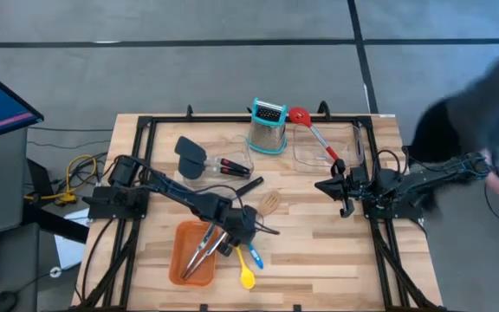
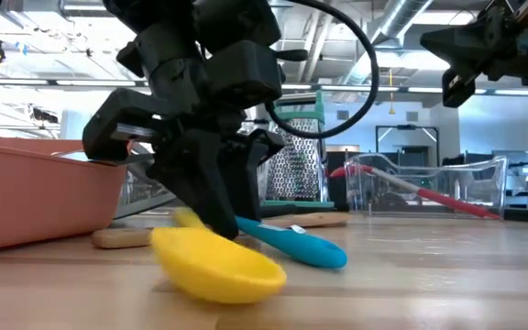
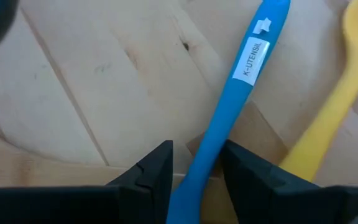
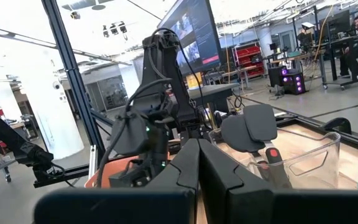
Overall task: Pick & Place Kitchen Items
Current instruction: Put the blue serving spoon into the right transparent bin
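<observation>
A small blue spoon [image 3: 244, 68] lies on the table beside a yellow spoon [image 1: 246, 276], just right of the orange tray [image 1: 180, 260], which holds steel tongs [image 1: 202, 250]. My left gripper [image 1: 235, 240] is down at the blue spoon and partly open around it. A wooden slotted spatula [image 1: 269, 204] lies past it. A black spatula [image 1: 191, 156] and a red slotted spoon [image 1: 314, 132] rest in clear bins at the back. My right gripper [image 1: 345, 198] is shut and empty, held above the table's right side. My left gripper has the blue spoon's handle [image 3: 199, 163] between its two fingers [image 3: 157, 171], near one end. The fingers come from above, slanting down, one on each side of the handle. The spoon's other end [image 2: 330, 254] rests on the table next to the yellow spoon [image 2: 218, 266].
A metal grater [image 1: 267, 127] stands at the back between two clear bins [image 1: 340, 152]. A person [image 1: 479, 95] moves beyond the table's right edge. Bare wood lies at the near right of the table [image 1: 327, 260].
</observation>
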You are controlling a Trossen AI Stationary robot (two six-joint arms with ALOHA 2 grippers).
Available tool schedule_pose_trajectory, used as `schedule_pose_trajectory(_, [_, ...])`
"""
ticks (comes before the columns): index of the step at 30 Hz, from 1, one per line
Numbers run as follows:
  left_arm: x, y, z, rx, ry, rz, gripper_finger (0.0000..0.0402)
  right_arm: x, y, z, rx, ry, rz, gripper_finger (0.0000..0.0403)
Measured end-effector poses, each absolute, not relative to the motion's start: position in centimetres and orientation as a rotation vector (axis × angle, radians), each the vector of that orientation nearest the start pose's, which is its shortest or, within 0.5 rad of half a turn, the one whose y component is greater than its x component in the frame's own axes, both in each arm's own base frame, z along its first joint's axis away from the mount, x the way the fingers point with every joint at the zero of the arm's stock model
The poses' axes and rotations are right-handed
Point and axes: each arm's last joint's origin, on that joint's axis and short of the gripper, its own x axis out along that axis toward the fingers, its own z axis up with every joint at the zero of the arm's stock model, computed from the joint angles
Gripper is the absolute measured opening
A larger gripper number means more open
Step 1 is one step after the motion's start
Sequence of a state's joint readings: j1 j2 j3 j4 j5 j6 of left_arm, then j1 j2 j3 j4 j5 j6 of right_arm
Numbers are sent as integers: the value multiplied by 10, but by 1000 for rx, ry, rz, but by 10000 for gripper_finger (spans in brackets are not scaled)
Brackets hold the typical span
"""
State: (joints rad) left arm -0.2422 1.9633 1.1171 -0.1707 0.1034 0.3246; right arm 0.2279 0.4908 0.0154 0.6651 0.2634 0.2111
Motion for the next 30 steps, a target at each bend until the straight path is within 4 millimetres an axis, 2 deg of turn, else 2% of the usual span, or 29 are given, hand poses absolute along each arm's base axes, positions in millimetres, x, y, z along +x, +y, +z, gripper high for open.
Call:
schedule_pose_trajectory(8, [367,-91,120,336,966,-459,108,125,21,187,257,-188,-16,1])
schedule_pose_trajectory(20, [367,-90,121,340,959,-450,8,125,21,187,257,-188,-16,1])
schedule_pose_trajectory(27, [367,-90,124,341,950,-448,5,125,21,187,255,-180,-17,1])
schedule_pose_trajectory(30, [365,-90,137,343,912,-444,4,125,21,186,255,-180,-17,1])
